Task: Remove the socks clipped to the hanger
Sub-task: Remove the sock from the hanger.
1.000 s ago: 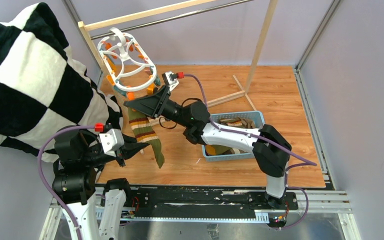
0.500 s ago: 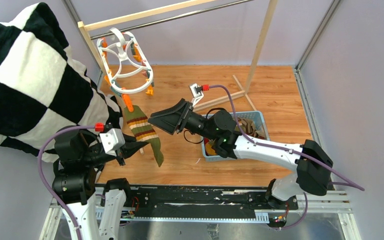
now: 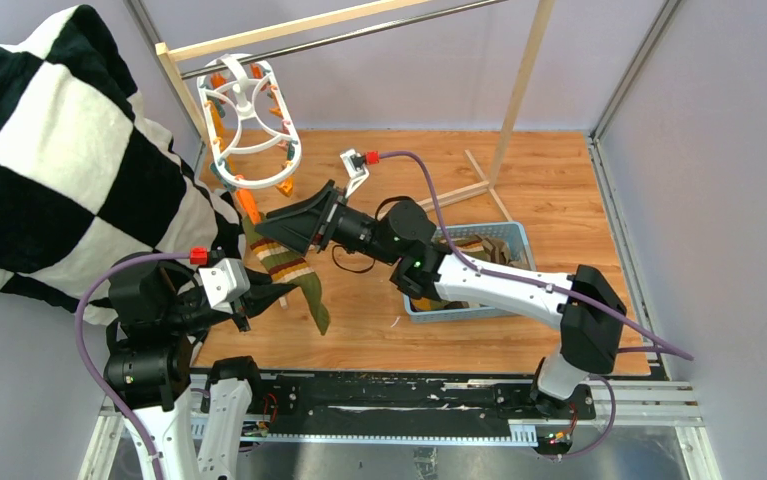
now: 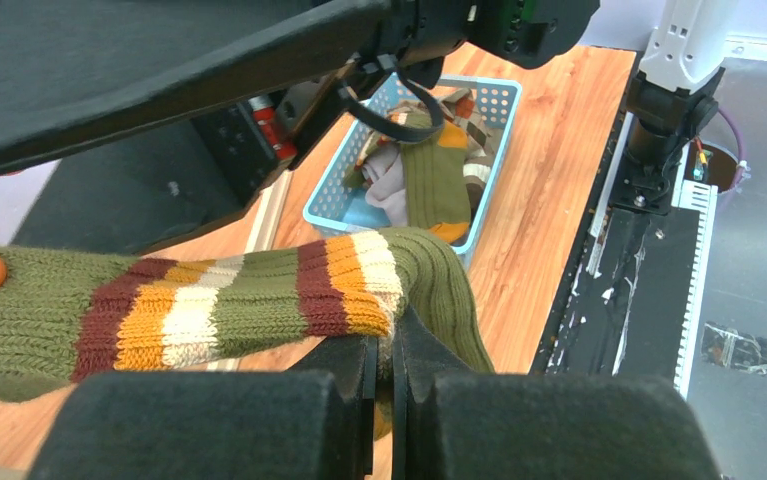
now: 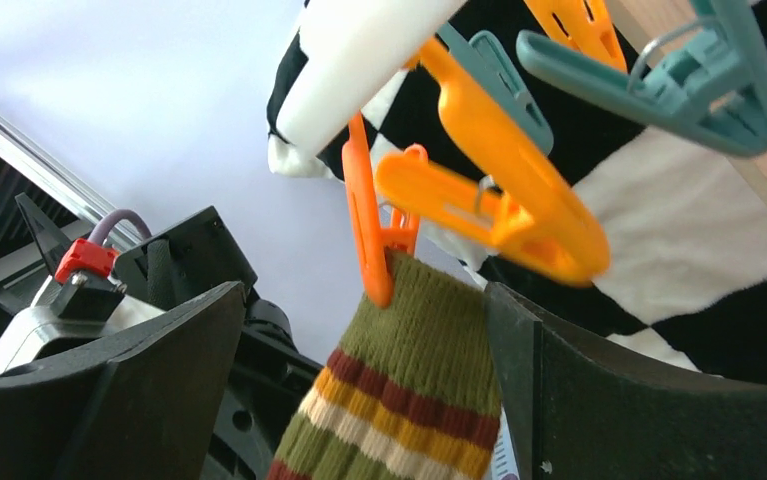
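The white oval hanger (image 3: pixel 251 130) hangs from the rack rod at the back left, with orange and teal clothespins. One olive green sock (image 3: pixel 286 265) with maroon, orange and cream stripes hangs from an orange clothespin (image 3: pixel 247 205). My left gripper (image 3: pixel 271 295) is shut on the sock's lower part, as the left wrist view shows (image 4: pixel 384 345). My right gripper (image 3: pixel 279 225) is open, its jaws on either side of the sock's clipped top. In the right wrist view the gripper (image 5: pixel 364 292) frames the sock (image 5: pixel 409 390) just below the clothespin (image 5: pixel 364 215).
A blue basket (image 3: pixel 519 240) holding several removed socks stands on the wooden floor at centre right; it also shows in the left wrist view (image 4: pixel 494 150). A black-and-white checkered blanket (image 3: pixel 49 150) hangs at the left. The wooden rack post (image 3: pixel 519 90) stands behind.
My right gripper pulled back to the right, then came back left to the sock's clipped top. The hanger swung and tilted. My left gripper kept its hold.
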